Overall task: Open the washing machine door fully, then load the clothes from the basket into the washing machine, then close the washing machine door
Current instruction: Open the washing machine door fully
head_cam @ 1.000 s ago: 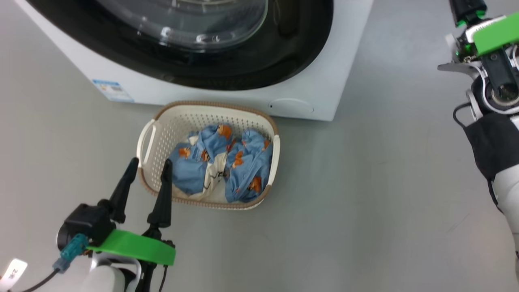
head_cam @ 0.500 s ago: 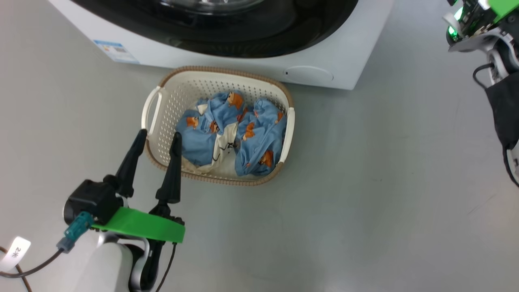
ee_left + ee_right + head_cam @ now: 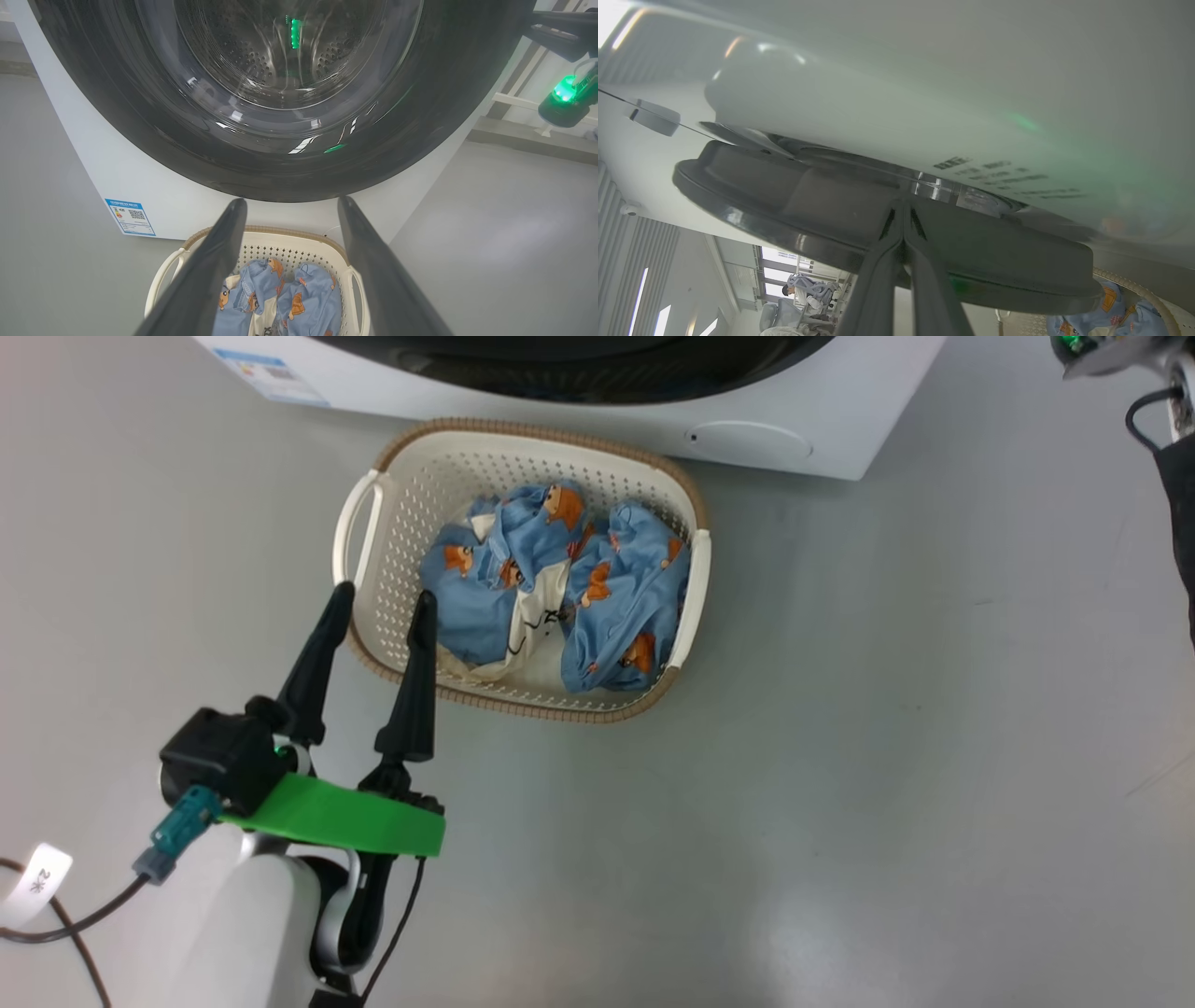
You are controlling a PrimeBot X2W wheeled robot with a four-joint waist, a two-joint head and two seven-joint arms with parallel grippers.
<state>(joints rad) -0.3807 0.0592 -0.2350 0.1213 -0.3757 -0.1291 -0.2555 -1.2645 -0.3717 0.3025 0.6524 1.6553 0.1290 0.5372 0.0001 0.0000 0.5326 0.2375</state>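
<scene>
Your left gripper (image 3: 385, 593) stood wide, empty, seven o'clock of the basket (image 3: 551, 712); your right gripper (image 3: 903, 207) was pinched together at the washing machine door (image 3: 794, 196).

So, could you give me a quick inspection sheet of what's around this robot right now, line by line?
surface: smooth grey floor.
job's things: basket on the floor before the washing machine; clothes bunched inside it; washing machine door not swung open.
clutter: nothing seen.
claws: left claw open, empty, by the basket's left side; right claw shut, tips at the door's black rim.
cables: dark cable with a white tag beside the left arm.
surroundings: person seated far off near windows.
</scene>
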